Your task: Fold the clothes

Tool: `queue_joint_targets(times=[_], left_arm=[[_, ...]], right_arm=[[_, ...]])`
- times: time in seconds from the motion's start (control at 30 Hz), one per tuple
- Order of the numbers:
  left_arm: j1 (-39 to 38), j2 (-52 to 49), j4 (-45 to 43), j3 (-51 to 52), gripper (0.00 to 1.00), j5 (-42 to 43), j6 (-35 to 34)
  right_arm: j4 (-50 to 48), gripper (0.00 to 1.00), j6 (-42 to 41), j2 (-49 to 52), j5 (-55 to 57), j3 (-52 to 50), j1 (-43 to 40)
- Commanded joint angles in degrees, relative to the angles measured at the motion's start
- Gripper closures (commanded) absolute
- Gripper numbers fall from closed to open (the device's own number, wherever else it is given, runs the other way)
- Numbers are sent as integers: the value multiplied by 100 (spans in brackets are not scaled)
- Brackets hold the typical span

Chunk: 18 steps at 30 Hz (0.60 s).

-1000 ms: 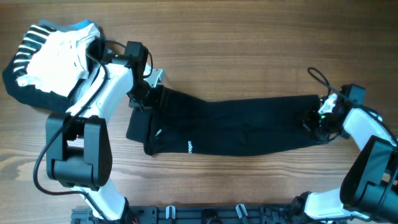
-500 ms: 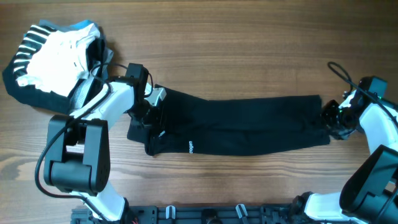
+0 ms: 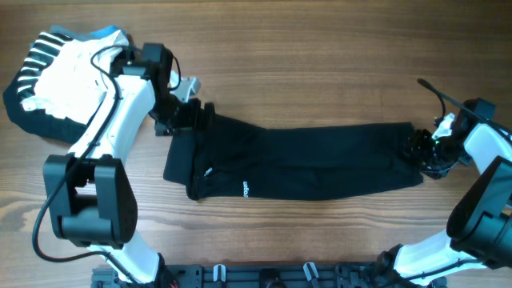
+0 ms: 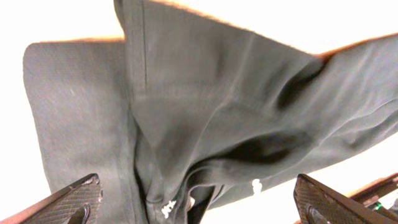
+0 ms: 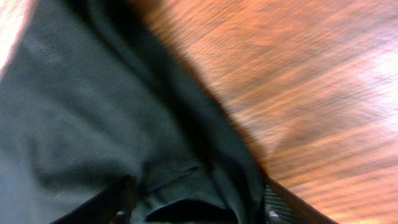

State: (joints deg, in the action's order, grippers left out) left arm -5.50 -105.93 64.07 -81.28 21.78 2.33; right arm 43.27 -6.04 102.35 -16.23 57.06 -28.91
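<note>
Left gripper first: its jaws are spread wide with nothing caught between them. It sits right at the upper-left end of the black T-shirt. In the left wrist view its fingers stand at either side of the frame, with the wrinkled cloth lying beyond them.

Right gripper is down at the far right end of the shirt. Its jaws are parted, with black fabric bunched in the gap. That wrist view is pretty blurry, but the cloth looks loose rather than pinched, so I'd call it let go.

Now big to small:

- The wooden table fills the whole overhead view.
- The T-shirt lies flat across the middle of it as a long narrow band running left to right. It's wider and more rumpled at the left end.
- In the back-left corner there's a heap, a white garment on top of a black-and-white striped garment. It's apart from the shirt, and the left arm passes just beside it.
- A tiny white label mark sits near the shirt's lower edge, left of centre.
</note>
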Motion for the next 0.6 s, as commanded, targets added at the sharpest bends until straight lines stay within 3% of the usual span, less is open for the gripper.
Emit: queue_joint_targets(times=[0.0, 0.03, 0.07, 0.27, 0.4, 0.57], left_arm=[[26, 149, 24, -232, 2, 28, 48], [26, 149, 28, -232, 2, 28, 48], [26, 149, 26, -232, 2, 28, 48], [26, 149, 35, -232, 2, 24, 48], [26, 149, 33, -232, 2, -149, 48], [31, 157, 57, -256, 3, -186, 48]], right_arm=[[35, 66, 769, 483, -1456, -225, 55], [31, 86, 651, 466, -1429, -225, 52], [35, 96, 407, 439, -1322, -225, 39], [33, 96, -22, -140, -588, -22, -7], [529, 96, -26, -1005, -472, 514, 46], [905, 96, -15, -1974, -855, 610, 951]])
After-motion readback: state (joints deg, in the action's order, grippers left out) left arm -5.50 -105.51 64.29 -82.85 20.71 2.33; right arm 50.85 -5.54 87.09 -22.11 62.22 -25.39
